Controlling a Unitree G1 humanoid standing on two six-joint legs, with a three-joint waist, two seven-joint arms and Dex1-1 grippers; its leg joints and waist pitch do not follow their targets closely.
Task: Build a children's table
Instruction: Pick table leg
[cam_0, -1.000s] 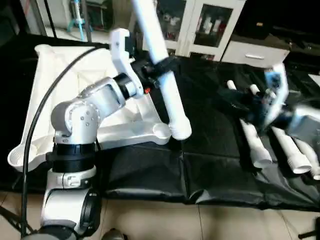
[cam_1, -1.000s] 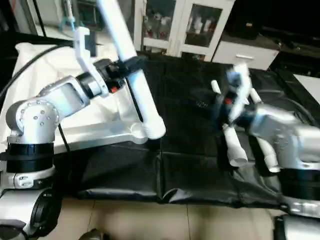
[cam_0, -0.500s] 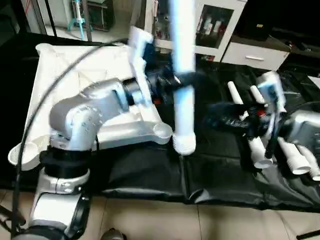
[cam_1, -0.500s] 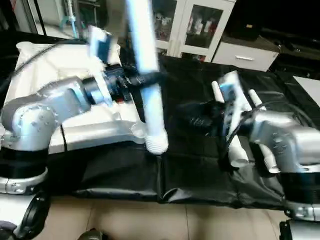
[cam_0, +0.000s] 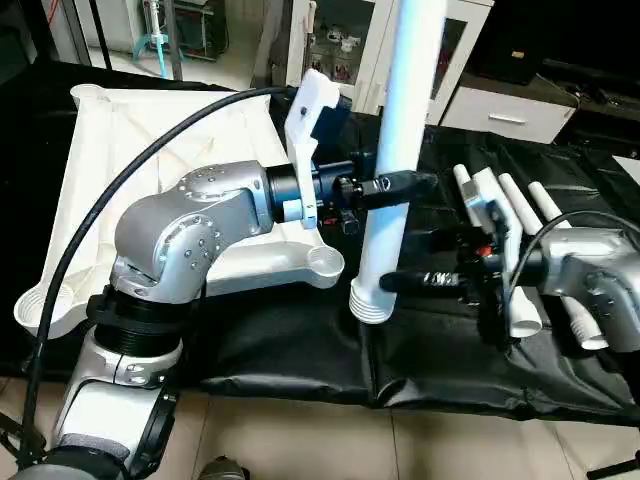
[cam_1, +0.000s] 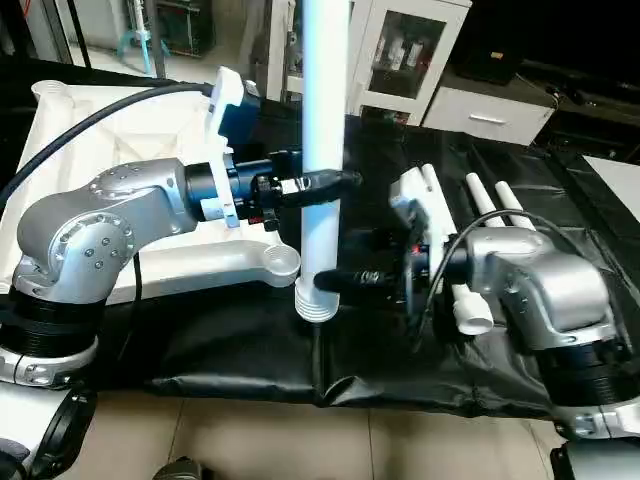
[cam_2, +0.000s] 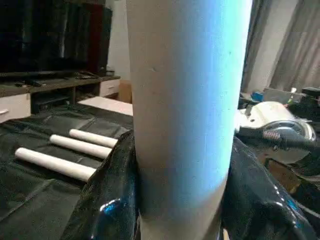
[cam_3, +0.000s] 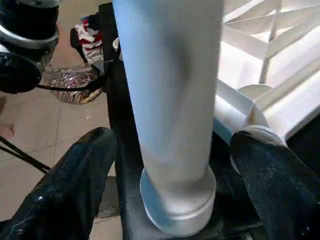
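The right end effector (cam_3: 165, 165) is standing with fingers (cam_3: 70, 185) spread apart either side of the leg (cam_0: 395, 160), not gripping it. Above, the left end effector (cam_0: 395, 185) is clamping that upright tube at mid-length. It looks light, stiff and slick, so holding near the ribbed lower end seems wise. Beyond lie the table top (cam_0: 130, 130) and spare legs (cam_0: 500, 200) on the tabletop (cam_0: 300, 350)

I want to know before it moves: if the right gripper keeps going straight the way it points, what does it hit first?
Most likely the upright table leg that the left gripper holds. The right gripper points at its lower end with jaws open on either side of it. The tabletop's corner socket lies beyond.
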